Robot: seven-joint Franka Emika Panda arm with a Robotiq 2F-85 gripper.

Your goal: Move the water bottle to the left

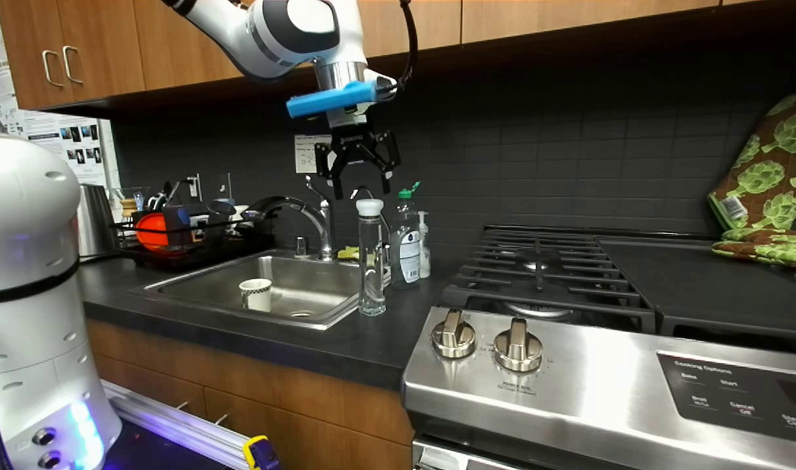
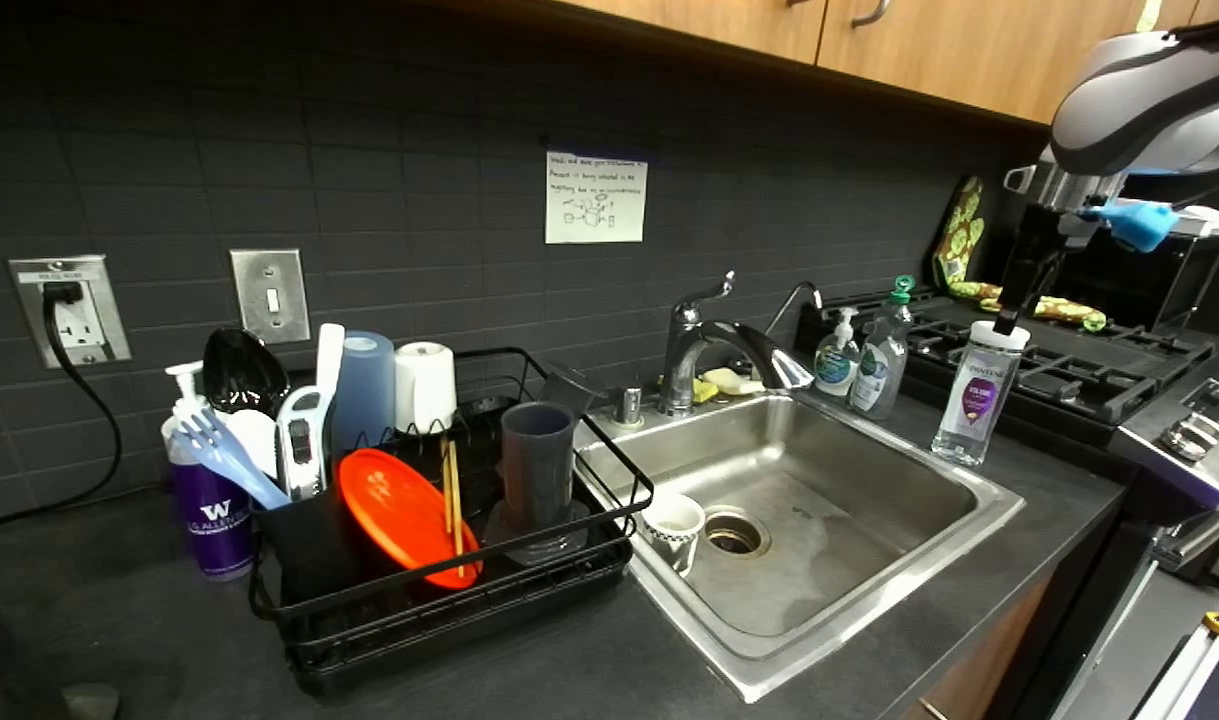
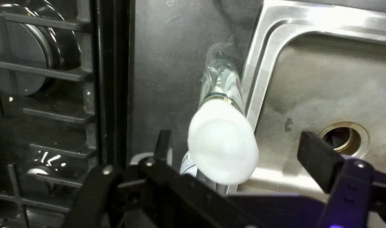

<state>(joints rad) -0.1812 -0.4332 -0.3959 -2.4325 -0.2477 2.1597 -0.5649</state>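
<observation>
So, the stove (image 1: 600,365) stands off one side of the sink (image 2: 849,540), with a strip of dark counter (image 3: 167,82) between. The robot arm (image 1: 267,55) hangs above the sink's level, and the black dish rack (image 2: 449,628) sits along the sink's opposite edge. Over the counter just past the sink's stove-side rim, the gripper (image 1: 362,189) points downward with its fingers (image 3: 318,160) spread wide, gripping nothing. Below it, the water bottle (image 1: 371,261), clear with a white cap (image 3: 223,145) and a label (image 2: 977,398) reading Pantene, stands upright on the counter just beside that sink rim; in the wrist view the cap shows between the two fingertips, apart from both. Farther back, near the sink's rear corner on the stove side, stand the green-topped dish soap bottle (image 2: 877,370) and, shorter, the pump bottle (image 2: 835,365). A white mug (image 1: 256,299) sits inside the sink, near the drain (image 2: 737,532).
</observation>
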